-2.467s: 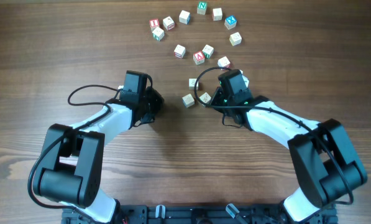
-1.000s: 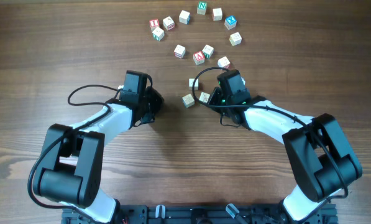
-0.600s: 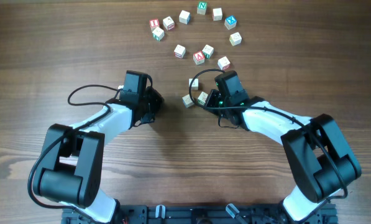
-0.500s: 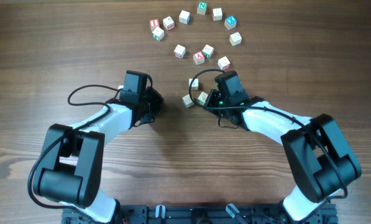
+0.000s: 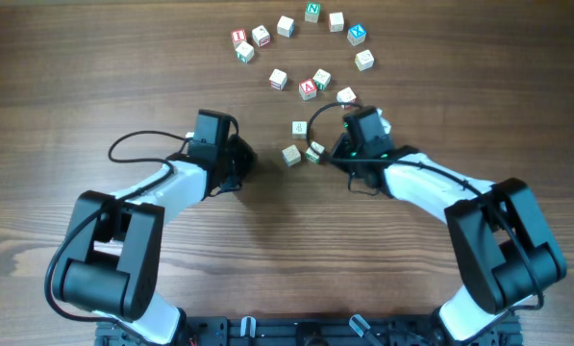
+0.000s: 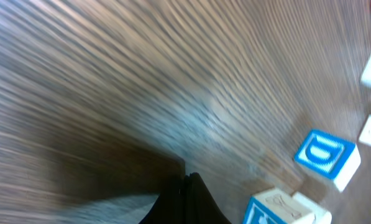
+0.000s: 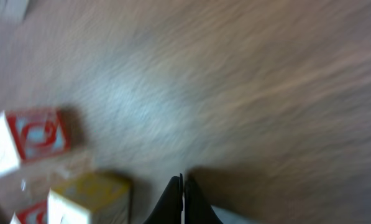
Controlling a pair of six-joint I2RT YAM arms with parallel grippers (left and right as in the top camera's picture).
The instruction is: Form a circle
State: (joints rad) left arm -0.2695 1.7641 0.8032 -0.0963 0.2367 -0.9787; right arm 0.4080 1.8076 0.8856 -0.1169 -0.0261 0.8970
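Herding small pale wooden alphabet cubes (image 5: pixel 291 155), left gripper (image 6: pixel 186 186) and right gripper (image 7: pixel 183 190) clenched empty, we probably next push the near ones far.

table (image 5: pixel 94 77): dark brown, streaky wood grain
cubes (image 5: pixel 286 26): pale wood; letters red, green or blue
N cube (image 5: pixel 312 12): green letter
X cube (image 5: pixel 357 34): blue face
A cube (image 5: pixel 308 88): red face
D cube (image 6: pixel 325 154): blue letter and frame on white
arms (image 5: pixel 162 187): white shells, black joints
cable (image 5: pixel 133 144): black
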